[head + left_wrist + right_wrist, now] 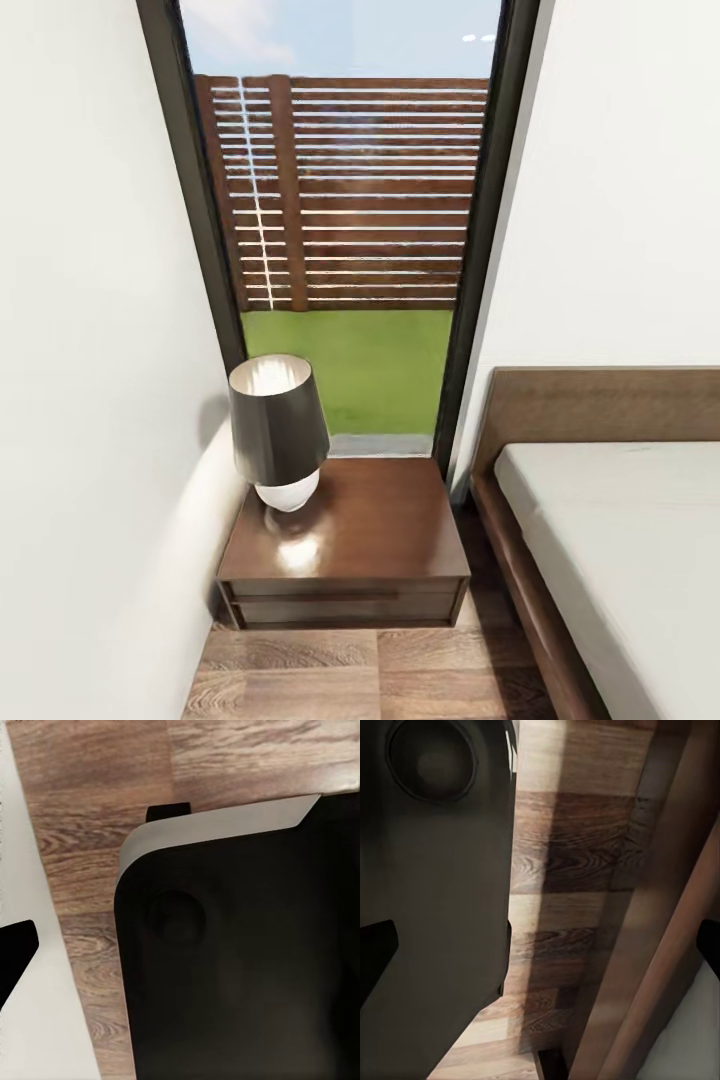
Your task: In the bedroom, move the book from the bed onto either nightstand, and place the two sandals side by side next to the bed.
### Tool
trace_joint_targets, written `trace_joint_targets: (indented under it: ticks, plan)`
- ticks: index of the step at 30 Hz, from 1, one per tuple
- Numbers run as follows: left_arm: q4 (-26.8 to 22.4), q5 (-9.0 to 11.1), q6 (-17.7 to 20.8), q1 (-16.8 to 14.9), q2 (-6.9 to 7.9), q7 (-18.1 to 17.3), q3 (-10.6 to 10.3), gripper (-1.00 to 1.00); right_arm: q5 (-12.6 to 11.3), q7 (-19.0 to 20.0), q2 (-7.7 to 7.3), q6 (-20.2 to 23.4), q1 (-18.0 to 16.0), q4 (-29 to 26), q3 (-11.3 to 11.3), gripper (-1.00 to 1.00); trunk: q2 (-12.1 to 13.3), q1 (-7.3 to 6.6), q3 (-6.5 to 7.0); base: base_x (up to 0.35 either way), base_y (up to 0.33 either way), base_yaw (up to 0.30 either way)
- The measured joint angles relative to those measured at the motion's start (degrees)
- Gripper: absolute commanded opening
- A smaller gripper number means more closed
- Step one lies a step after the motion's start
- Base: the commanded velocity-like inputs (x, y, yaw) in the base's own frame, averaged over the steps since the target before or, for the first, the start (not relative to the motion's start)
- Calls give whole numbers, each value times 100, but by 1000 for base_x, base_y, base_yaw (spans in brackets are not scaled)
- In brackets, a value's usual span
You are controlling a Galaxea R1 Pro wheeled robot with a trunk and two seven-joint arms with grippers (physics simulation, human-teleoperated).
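Observation:
The nightstand [380, 520], glossy dark reddish-brown with a flat top, stands in the corner under a tall window. To its right is the bed [620, 540], with an off-white mattress and a brown headboard [600, 405]. The book and the sandals are out of view. My left gripper [180, 960] hangs low over my own dark base [240, 1005], one black fingertip [15, 952] at the frame's edge. My right gripper [540, 960] is open and empty, its tips wide apart above the wood floor [555, 870] beside the bed frame [660, 945].
A lamp [277, 425] with a dark shade and white base takes the nightstand's left rear part. A white wall [90, 400] closes the left side. A narrow strip of plank floor [380, 675] lies between the wall and the bed. The window [350, 200] shows a fence and grass.

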Motion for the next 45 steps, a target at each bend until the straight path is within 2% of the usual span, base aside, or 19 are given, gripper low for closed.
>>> trace_joint_targets:
  ticks: [45]
  plan:
    - [0, 0, -4, 0, 0, 0, 0, 100, 0, -3, 4, 0, 0, 0, 0, 100, 0, 0, 0, 28, 20, 0]
